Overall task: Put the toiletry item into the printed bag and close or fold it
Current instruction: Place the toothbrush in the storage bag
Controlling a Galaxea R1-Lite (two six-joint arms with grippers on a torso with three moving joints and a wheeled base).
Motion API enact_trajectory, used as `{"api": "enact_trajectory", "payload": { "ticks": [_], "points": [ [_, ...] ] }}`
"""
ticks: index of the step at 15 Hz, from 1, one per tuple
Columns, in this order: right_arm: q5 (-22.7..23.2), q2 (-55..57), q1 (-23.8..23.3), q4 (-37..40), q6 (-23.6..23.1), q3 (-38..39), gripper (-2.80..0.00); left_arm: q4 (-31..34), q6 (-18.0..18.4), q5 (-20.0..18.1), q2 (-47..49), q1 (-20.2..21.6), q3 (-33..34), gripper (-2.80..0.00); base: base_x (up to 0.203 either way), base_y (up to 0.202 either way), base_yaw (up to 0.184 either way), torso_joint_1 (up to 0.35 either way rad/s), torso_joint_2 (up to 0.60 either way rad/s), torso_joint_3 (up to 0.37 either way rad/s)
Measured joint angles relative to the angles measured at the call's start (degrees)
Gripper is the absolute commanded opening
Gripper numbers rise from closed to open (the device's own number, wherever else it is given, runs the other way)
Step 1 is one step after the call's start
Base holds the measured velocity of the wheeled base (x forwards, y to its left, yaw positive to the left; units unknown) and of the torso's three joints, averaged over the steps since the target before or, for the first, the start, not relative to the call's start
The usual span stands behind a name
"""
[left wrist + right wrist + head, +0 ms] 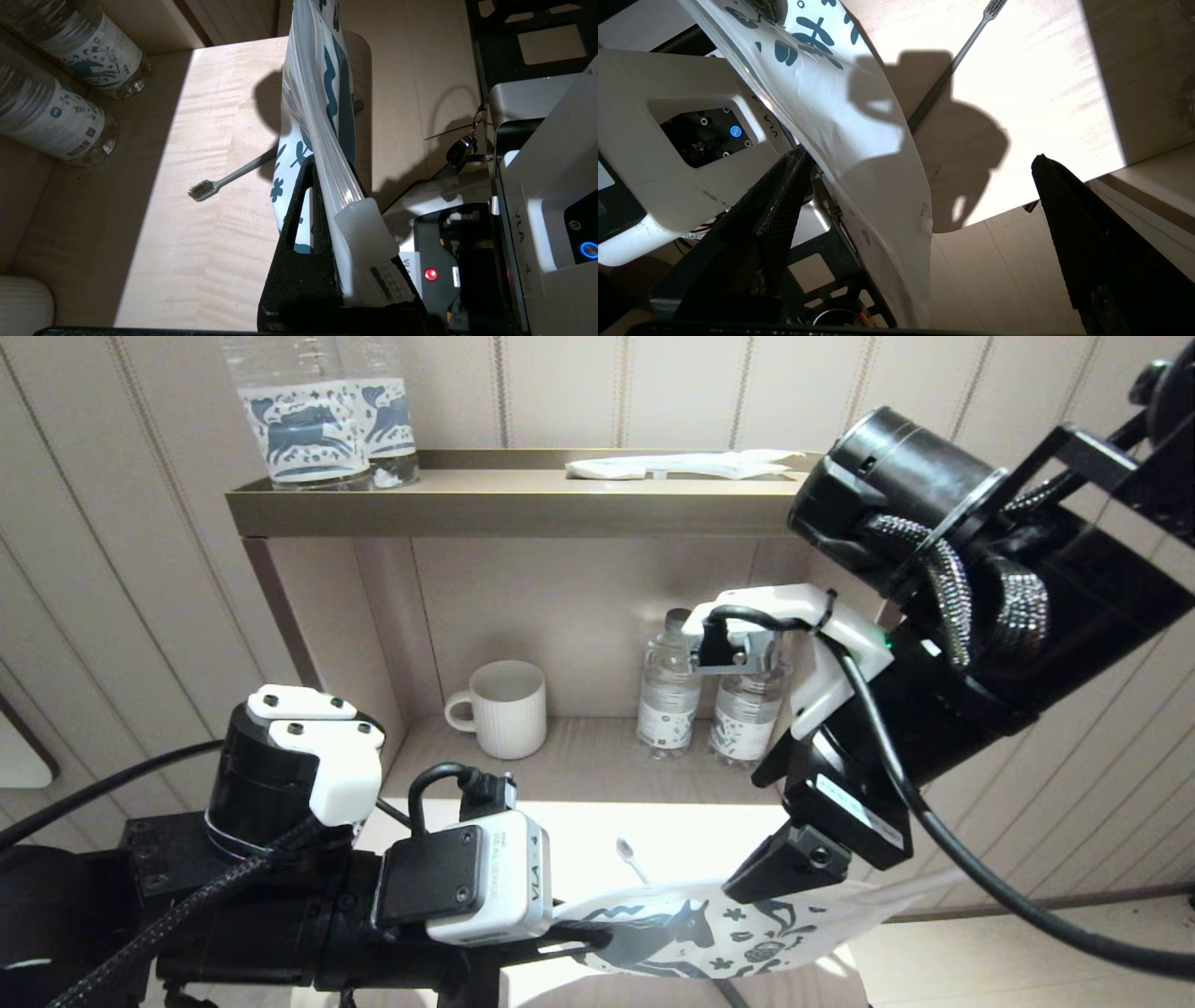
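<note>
Just above the front edge of the pale wooden counter [672, 840], the left gripper [579, 933] has its fingers pinched tight on one end of the printed bag [709, 933], holding the long white pouch with its dark blue horse out in the air over the counter's near edge. In the left wrist view the bag [322, 116] runs away from the clamped black fingers [299, 252], standing on edge, one end squeezed flat between them. The right gripper [794, 868] hangs over the bag's other half with its fingers spread wide; in the right wrist view the two black fingers [775, 210] stand far apart, the bag [859, 154] passing beside one of them, and I can't tell whether that finger touches it. The toothbrush [233, 175] lies flat on the counter, outside the bag, bristle head pointing toward the back of the shelf nook and its handle end running under the hanging pouch. Behind it, in the nook, a ribbed white mug [499, 707] stands to the left and two small water bottles [705, 700] side by side to the right.
</note>
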Motion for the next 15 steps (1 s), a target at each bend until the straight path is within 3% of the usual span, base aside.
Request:
{"api": "enact_trajectory", "payload": {
  "ticks": [8, 15],
  "points": [
    [6.8, -8.5, -6.3, 0.6, 0.3, 1.2, 0.00, -0.1, -2.3, -5.7, -1.9, 5.7, 2.5, -2.80, 0.000, 0.000, 0.000, 0.000, 0.00, 0.000],
    [11.3, -14.2, -11.6, -2.8, 0.1, 12.5, 0.00, -0.1, -5.3, -8.3, -3.8, 10.7, 2.2, -2.80, 0.000, 0.000, 0.000, 0.000, 0.00, 0.000]
  ]
}}
